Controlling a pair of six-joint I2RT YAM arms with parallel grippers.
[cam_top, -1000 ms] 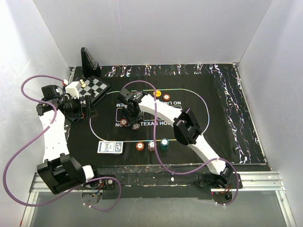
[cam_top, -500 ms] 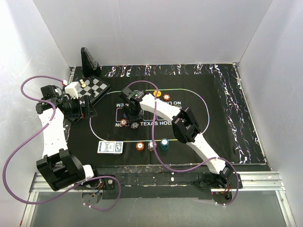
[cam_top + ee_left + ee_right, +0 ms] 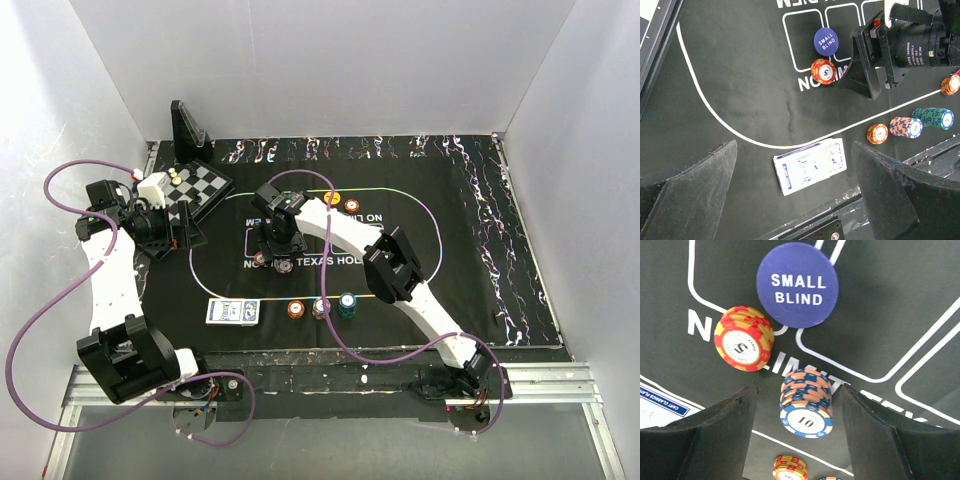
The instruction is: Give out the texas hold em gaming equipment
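A stack of orange-and-blue "10" poker chips (image 3: 806, 405) stands on the black mat between the fingers of my right gripper (image 3: 796, 390). The jaws are open, with a gap on each side of the stack. Beside it lie a red-and-yellow "5" chip stack (image 3: 744, 338) and the blue SMALL BLIND disc (image 3: 797, 285). The blue-and-white playing cards (image 3: 810, 165) lie near the mat's front edge, below my left gripper (image 3: 790, 200), which is wide open and holds nothing. From above, my right gripper (image 3: 277, 250) is over the mat's printed centre and my left gripper (image 3: 185, 228) is by the chessboard.
Three chip stacks (image 3: 320, 308) stand in a row near the front edge, right of the cards (image 3: 233, 312). Two more chips (image 3: 343, 202) lie behind the right arm. The chessboard (image 3: 200, 185) and a black stand (image 3: 188, 128) fill the back left corner.
My right gripper's jaws have widened away from the orange-and-blue chip stack, which now stands free on the mat. The left arm has shifted only slightly.
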